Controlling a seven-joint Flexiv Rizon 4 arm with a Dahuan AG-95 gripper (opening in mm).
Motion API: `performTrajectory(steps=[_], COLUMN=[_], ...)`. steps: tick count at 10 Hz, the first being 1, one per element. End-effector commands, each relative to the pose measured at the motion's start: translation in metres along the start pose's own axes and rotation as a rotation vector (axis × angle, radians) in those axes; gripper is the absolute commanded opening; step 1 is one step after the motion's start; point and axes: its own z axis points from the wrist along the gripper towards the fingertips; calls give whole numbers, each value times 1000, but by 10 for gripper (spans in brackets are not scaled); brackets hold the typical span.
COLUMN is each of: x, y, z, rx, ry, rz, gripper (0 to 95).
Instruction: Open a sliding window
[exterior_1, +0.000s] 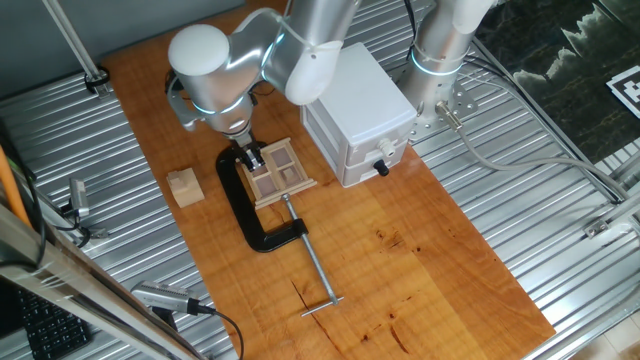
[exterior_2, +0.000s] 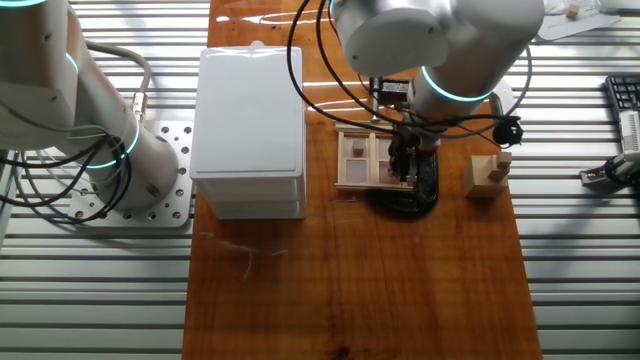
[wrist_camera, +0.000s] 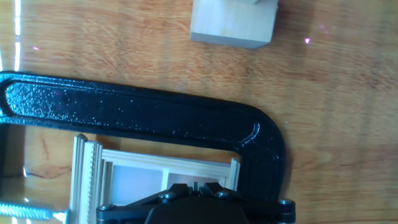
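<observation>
Window: small light-wood frame with brown panes, lying flat on the table, held in a black C-clamp beside the white box. Hand view alone shows the frame's ribbed edge; fixed views show the wooden cube. Arm points straight down, gripper over the window; its opening is hidden.

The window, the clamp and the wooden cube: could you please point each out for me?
window (exterior_1: 279, 172), one fixed view, on its panes
clamp (wrist_camera: 155, 115), hand view, on its black curved back
cube (exterior_1: 185, 187), one fixed view, on its top face
</observation>
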Motion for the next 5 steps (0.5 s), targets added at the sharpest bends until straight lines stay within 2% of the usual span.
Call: performTrajectory(steps=[1, 5], x=[0, 2], y=[0, 0], z=[0, -1], rx=[0, -1], ry=[-2, -10], rz=[2, 8], gripper=[0, 0])
